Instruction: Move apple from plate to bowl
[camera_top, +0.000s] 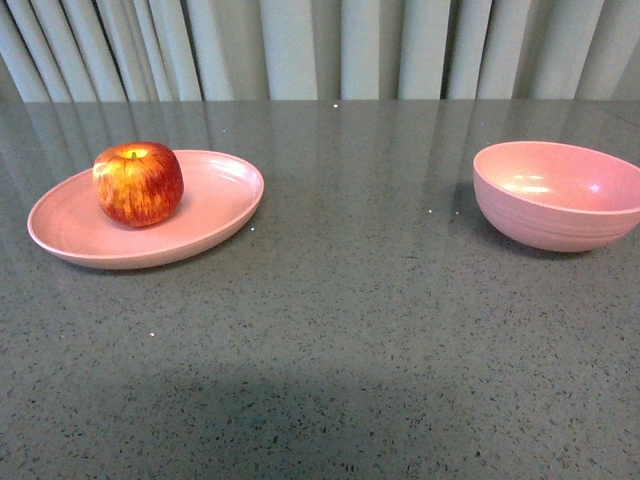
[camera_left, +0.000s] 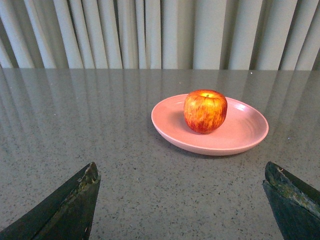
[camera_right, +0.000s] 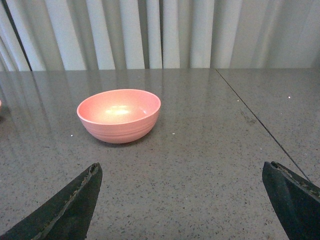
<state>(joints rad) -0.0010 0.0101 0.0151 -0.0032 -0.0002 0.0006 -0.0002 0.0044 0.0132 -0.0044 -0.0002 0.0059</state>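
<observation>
The red apple (camera_top: 138, 183) with yellow streaks stands upright on the shallow pale-pink plate (camera_top: 215, 205) at the table's left. The deep pink bowl (camera_top: 560, 195) sits empty at the right. Neither arm shows in the front view. In the left wrist view the apple (camera_left: 205, 111) rests on the plate (camera_left: 240, 135) well ahead of my left gripper (camera_left: 182, 172), whose dark fingers (camera_left: 75, 200) stand wide open over bare table. The right wrist view has the bowl (camera_right: 119, 115) ahead of my right gripper (camera_right: 182, 172), also open and empty.
A grey speckled tabletop (camera_top: 340, 330) runs between plate and bowl. Pale curtains (camera_top: 320, 45) hang behind the table's far edge. A seam in the tabletop (camera_right: 260, 125) runs to one side of the bowl in the right wrist view.
</observation>
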